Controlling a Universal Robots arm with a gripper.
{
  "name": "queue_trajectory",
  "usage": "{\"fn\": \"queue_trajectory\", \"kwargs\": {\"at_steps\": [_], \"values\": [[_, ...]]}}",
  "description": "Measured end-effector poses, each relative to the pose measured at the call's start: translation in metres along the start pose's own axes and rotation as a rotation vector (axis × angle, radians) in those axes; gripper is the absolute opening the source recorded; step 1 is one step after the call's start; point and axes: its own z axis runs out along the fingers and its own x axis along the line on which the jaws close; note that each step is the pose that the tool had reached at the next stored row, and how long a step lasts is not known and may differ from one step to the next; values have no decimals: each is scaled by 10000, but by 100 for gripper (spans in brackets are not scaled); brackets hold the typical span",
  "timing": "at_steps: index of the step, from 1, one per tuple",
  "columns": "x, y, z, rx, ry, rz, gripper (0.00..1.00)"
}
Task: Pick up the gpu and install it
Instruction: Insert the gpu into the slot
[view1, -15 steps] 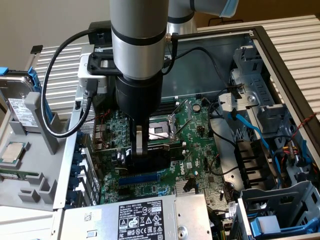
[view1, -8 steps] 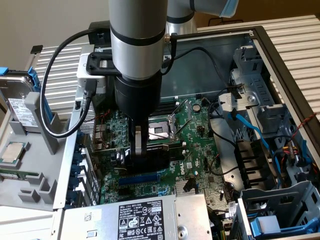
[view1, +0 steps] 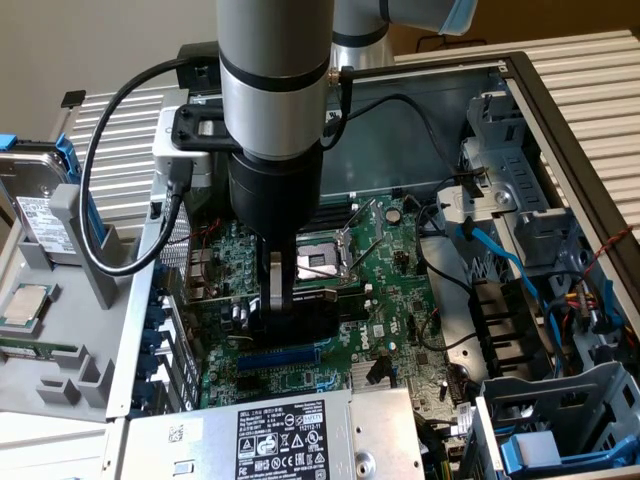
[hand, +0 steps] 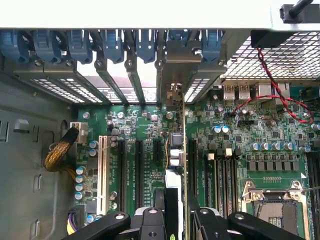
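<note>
Tool (hand: 176, 220) clamped on gpu (hand: 181, 150), card edge-on between fingers, low over motherboard (hand: 240, 150).

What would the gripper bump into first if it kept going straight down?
Probably the motherboard. The gripper points down, its jaws shut on the gpu, so the card's lower edge would likely meet the board's slots first; depth is unclear.
</note>
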Motion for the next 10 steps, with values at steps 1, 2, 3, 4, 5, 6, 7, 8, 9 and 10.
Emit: {"fn": "queue_trajectory", "kwargs": {"at_steps": [1, 2, 3, 4, 5, 6, 7, 8, 9, 10], "values": [[0, 0, 0, 0, 0, 0, 27], [-1, 0, 0, 0, 0, -1, 27], [-1, 0, 0, 0, 1, -1, 27], [-1, 1, 0, 0, 1, 0, 27], [-4, 0, 3, 1, 0, 0, 27], [-7, 0, 4, 2, 0, 0, 27], [-8, 0, 5, 2, 0, 0, 27], [-8, 2, 6, 2, 0, -1, 27], [-8, 2, 5, 1, 1, 0, 27], [-8, 2, 6, 2, 1, 0, 27]]}}
